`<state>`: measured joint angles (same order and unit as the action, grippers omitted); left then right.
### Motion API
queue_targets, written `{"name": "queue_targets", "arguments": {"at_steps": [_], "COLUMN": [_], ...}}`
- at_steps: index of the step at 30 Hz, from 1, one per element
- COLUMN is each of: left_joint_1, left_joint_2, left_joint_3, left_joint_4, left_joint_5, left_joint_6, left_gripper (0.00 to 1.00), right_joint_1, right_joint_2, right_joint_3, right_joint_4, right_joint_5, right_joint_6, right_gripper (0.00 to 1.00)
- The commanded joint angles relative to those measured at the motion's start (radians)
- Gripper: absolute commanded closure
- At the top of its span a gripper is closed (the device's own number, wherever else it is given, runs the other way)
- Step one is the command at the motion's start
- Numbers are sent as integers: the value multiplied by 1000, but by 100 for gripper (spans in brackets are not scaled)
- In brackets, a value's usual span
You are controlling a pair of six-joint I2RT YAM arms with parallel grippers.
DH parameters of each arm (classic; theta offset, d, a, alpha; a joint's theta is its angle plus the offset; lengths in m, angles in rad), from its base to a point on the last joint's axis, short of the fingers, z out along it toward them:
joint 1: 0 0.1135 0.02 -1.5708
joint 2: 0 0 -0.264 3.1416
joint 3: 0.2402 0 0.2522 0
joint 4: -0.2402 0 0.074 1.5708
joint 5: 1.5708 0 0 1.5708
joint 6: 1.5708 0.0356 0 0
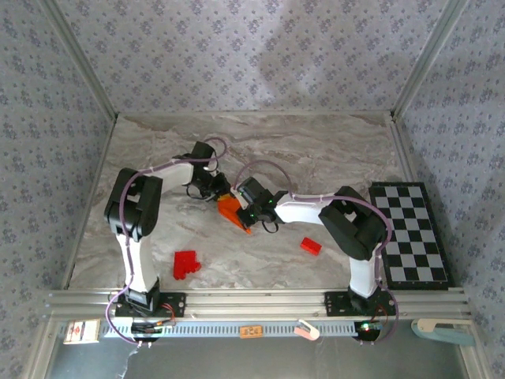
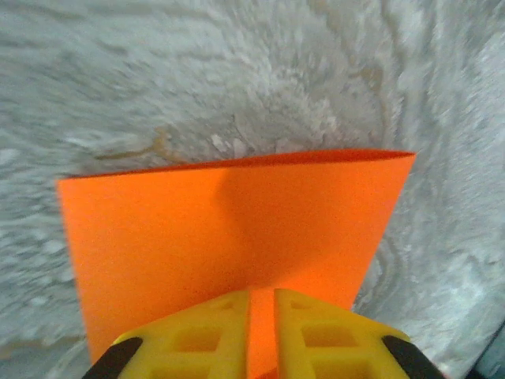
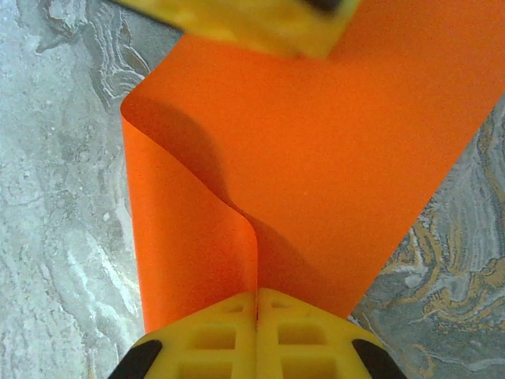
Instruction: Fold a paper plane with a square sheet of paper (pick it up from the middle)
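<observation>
The square sheet of paper [image 1: 229, 208] is bright orange and lies partly folded on the middle of the marble table [image 1: 331, 150], between the two grippers. My right gripper [image 3: 257, 292] is shut on it, pinching a raised fold of the sheet [image 3: 339, 174] at its near edge. My left gripper [image 2: 262, 294] is at the opposite edge of the paper [image 2: 237, 229]. Its yellow jaws stand a narrow slit apart, and orange shows through the gap. In the top view the left gripper [image 1: 217, 194] is at the sheet's upper left and the right gripper [image 1: 247, 212] at its lower right. One left finger [image 3: 245, 24] shows in the right wrist view.
A cluster of red blocks [image 1: 186, 264] lies near the left arm's base and a single red block [image 1: 310, 245] near the right arm. A black-and-white chequered board [image 1: 410, 234] lies along the right edge. Patterned walls enclose the table.
</observation>
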<state>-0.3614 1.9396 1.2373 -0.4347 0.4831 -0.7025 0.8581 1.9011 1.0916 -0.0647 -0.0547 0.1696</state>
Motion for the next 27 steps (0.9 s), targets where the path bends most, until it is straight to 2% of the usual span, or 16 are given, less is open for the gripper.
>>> {"name": "queue_targets", "arguments": {"at_steps": [1,7,15,22,27], "left_joint_1": [51,94,68,-13,-46], "left_joint_2": [-108,-259,-420,-420,-391], "left_joint_3": [-51,-211,-481,-575,-586], "left_joint_4": [53,173,461,607,654], "left_joint_5": [25,38,98,90,80], "left_joint_6": [-81,-194,-441,-568,-603], "left_gripper": [80,75,76,82,85], "right_joint_1": [5,4,1,-2,-1], "right_joint_2": [32,35,36,44,49], "right_joint_3": [14,22,39,50,57], "right_joint_4": [-53,-59,-82,-99,-103], "right_joint_5": [20,13,1,-1,-1], "right_joint_6": [21,25,34,44,51], "right_gripper": [100,100,100,100,100]}}
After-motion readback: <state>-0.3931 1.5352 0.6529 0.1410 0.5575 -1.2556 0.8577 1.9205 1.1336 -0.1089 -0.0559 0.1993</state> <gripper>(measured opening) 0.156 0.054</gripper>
